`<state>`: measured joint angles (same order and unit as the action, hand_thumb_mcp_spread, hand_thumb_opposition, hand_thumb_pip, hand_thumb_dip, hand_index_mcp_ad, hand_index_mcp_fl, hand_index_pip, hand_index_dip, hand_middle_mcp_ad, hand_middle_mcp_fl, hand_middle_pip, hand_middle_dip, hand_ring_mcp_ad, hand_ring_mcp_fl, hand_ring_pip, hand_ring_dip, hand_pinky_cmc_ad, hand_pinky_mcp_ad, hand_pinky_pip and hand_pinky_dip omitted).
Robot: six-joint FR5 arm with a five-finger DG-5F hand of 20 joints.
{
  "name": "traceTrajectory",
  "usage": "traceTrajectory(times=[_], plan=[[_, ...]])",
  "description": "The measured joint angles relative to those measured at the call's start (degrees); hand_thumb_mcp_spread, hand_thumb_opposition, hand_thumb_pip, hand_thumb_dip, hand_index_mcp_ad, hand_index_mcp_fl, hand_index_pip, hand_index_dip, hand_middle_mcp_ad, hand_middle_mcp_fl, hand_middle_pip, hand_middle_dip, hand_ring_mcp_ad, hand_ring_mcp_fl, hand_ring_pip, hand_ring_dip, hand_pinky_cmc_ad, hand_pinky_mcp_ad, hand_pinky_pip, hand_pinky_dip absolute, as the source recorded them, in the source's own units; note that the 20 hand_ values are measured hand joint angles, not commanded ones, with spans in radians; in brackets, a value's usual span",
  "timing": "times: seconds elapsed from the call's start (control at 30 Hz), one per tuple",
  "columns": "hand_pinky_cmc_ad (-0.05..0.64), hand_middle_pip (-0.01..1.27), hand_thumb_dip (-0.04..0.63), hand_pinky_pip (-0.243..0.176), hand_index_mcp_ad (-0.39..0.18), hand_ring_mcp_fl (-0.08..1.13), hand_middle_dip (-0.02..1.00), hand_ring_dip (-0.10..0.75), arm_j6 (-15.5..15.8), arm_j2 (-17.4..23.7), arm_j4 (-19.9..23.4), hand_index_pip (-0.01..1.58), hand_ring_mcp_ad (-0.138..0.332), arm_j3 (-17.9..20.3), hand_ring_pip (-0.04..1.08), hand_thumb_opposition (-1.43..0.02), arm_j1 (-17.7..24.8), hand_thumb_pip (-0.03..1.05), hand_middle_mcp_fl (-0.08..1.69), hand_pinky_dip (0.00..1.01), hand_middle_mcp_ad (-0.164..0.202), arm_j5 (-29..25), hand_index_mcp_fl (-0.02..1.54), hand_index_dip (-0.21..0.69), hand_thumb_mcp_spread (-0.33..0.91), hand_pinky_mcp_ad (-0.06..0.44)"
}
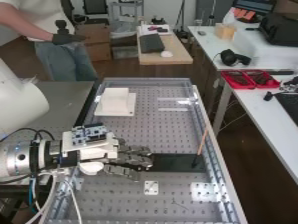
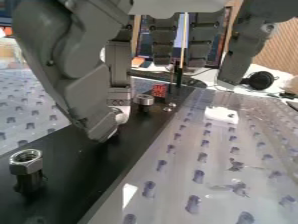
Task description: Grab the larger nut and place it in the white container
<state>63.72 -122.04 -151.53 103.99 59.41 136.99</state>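
- Hanging above the black plate [image 1: 174,161], the hand [image 1: 135,157] has its fingers loosely extended.
- One nut [image 2: 26,159] and another nut [image 2: 144,99] sit over that plate; which is larger, I cannot tell.

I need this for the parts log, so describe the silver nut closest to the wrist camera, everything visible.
The silver nut is six-sided, with a round central hole visible from above and flat side faces that catch the light. It looks like bare, shiny metal. It sits hole upward, roughly level, on what appears to be a narrower dark stub above the black plate. The hand is apart from it.
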Motion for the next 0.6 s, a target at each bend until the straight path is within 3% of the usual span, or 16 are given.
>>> traceTrajectory(times=[0.37,0.43,0.6], plan=[[0.379,0.12,0.188,-0.091,-0.183,0.0,0.19,0.152,0.7,-0.4,-0.9,1.52,0.164,-0.9,0.17,-0.93,0.0,0.8,-0.01,0.63,0.079,1.3,0.25,-0.038,0.34,0.309],[0.384,0.12,0.188,-0.091,-0.183,0.01,0.19,0.152,0.8,-0.5,-1.0,1.52,0.143,-1.1,0.17,-0.93,0.0,0.8,-0.01,0.63,0.075,1.5,0.26,-0.044,0.34,0.312],[0.354,0.12,0.188,-0.091,-0.183,0.01,0.19,0.152,0.9,-0.7,-1.4,1.5,0.143,-1.4,0.17,-0.94,0.1,0.8,-0.01,0.63,0.075,1.5,0.29,-0.042,0.34,0.309]])
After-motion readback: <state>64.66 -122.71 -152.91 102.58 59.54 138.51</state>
